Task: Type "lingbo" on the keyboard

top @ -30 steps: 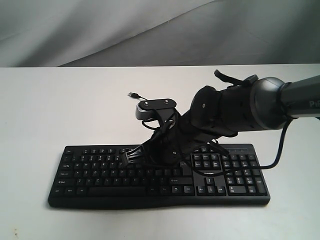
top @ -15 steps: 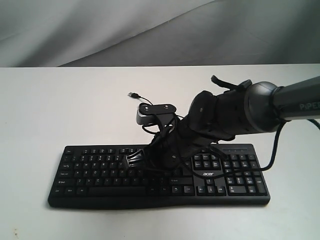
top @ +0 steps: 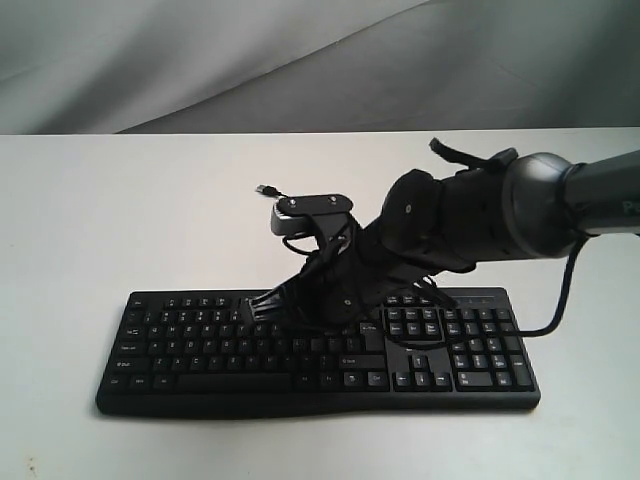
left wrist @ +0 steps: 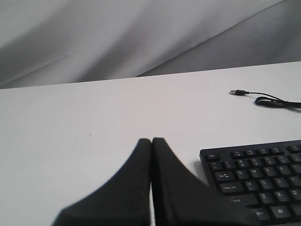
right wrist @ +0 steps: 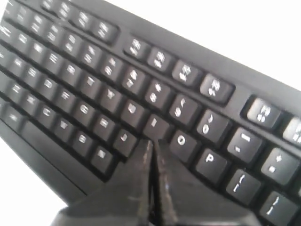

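on the white tabletop [top: 120,220], toward its 6 o'clock edge in the exterior view, sits the keyboard [top: 300,365]. it's wide, black and full-size, with white lettering on the keys and the number pad block at its 3 o'clock end. the long axis runs straight from 9 to 3. the spacebar row is on the 6 o'clock side and the function row on the 12 o'clock side, so the legends read upright to the camera. a thin black cable [left wrist: 277,101] ends in a usb plug [top: 265,188], which lies loose on the tabletop at roughly 12 o'clock from the letter keys.

the right arm [top: 520,205] comes in from 3 o'clock and slants down toward 8 o'clock across the middle of the keyboard. the right pincer [top: 250,310] has both fingers pressed flat together and isn't gripping anything, and its tip is over the letter rows. in the right wrist view the fingertips [right wrist: 143,155] end just beside the o key [right wrist: 181,140], with p one key further along. can't tell if the tip is actually touching a key or just above it.

the left pincer [left wrist: 151,141] is squeezed together on nothing too. it's over bare tabletop near the keyboard's esc corner, apart from it.
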{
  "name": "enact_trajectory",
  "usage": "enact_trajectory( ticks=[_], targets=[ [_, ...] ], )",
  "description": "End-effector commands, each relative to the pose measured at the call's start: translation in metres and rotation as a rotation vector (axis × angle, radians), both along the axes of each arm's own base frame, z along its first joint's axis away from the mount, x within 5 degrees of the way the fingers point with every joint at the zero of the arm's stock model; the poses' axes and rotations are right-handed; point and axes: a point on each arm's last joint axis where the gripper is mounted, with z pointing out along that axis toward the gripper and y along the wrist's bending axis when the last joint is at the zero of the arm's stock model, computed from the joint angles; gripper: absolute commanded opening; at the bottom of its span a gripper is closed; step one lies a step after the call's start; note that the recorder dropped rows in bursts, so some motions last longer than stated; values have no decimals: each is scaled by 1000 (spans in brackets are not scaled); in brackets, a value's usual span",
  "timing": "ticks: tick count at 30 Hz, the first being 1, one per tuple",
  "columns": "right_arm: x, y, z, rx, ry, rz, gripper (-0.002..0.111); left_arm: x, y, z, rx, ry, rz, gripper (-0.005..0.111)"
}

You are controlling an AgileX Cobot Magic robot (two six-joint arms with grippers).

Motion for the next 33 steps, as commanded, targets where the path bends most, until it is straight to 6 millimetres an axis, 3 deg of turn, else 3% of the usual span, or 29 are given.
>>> enact_trajectory(
  ticks=[1,9,18,33],
  targets=[
    [3,4,18,29,-65,27,0,0,0,-1,-11,-5,2,1],
    [10,18,9,24,-39,64,0,0,0,-1,-11,-5,2,1],
    [11,19,-5,4,-14,64,0,0,0,-1,-11,-5,2,1],
    [15,19,-5,0,-56,65,0,0,0,-1,-11,-5,2,1]
  ],
)
